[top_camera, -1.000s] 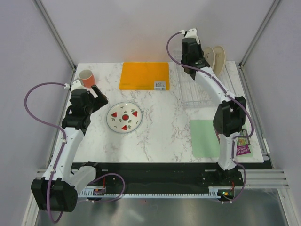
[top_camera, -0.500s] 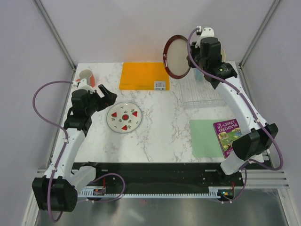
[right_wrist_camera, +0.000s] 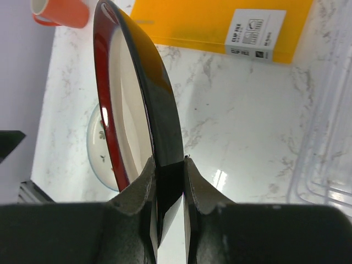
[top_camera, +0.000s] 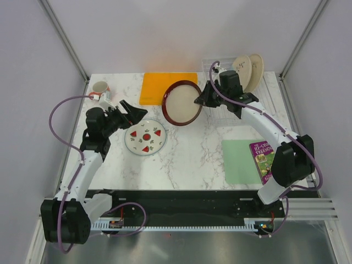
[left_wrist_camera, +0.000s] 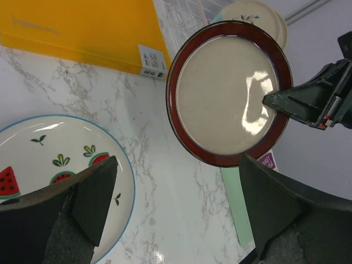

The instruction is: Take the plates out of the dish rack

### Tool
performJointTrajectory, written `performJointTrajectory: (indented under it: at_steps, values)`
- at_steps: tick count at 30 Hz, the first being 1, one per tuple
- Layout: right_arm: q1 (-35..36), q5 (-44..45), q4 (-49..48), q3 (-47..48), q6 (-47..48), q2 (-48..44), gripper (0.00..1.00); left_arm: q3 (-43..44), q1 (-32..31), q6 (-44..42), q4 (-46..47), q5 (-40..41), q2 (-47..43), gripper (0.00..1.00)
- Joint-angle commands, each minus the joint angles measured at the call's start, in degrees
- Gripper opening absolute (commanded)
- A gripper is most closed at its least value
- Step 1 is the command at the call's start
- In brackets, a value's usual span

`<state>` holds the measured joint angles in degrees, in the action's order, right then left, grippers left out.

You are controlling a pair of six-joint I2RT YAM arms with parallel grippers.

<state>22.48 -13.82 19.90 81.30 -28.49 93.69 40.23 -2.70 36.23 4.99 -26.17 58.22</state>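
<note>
Your left fingers (left_wrist_camera: 88, 201) are spread open, hovering by the fruit plate (top_camera: 145, 137) that lies flat on the bench (top_camera: 192, 159). Your right fingers (right_wrist_camera: 137, 192) are clamped on the rim of the red-rimmed plate (top_camera: 181, 103) — it's tilted in the air, left of the dish rack (top_camera: 231, 116). Two pale plates (top_camera: 242, 67) stand upright at the rack's far end.
</note>
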Motion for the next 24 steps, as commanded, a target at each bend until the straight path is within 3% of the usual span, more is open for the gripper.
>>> performJointTrajectory:
  at_steps: [1, 18, 21, 24]
  values:
    - [0.63, -8.4, -18.58, -1.39, -9.03, -5.18, 0.0, -2.78, 0.15, 5.6, 9.66, -6.17, 2.42, 0.97]
    - [4.5, -17.46, -36.23, -10.89, -23.18, -5.62, 0.0, -7.01, 0.06, 15.8, 30.76, -9.51, 12.35, 0.93]
    - [5.2, -18.08, -38.09, -12.39, -25.38, -6.06, 0.0, -7.09, 0.06, 16.5, 32.44, -9.6, 13.5, 0.87]
    - [5.73, -18.78, -38.53, -13.27, -26.09, -6.24, 0.0, -6.92, 0.06, 16.59, 33.24, -9.68, 14.03, 0.67]
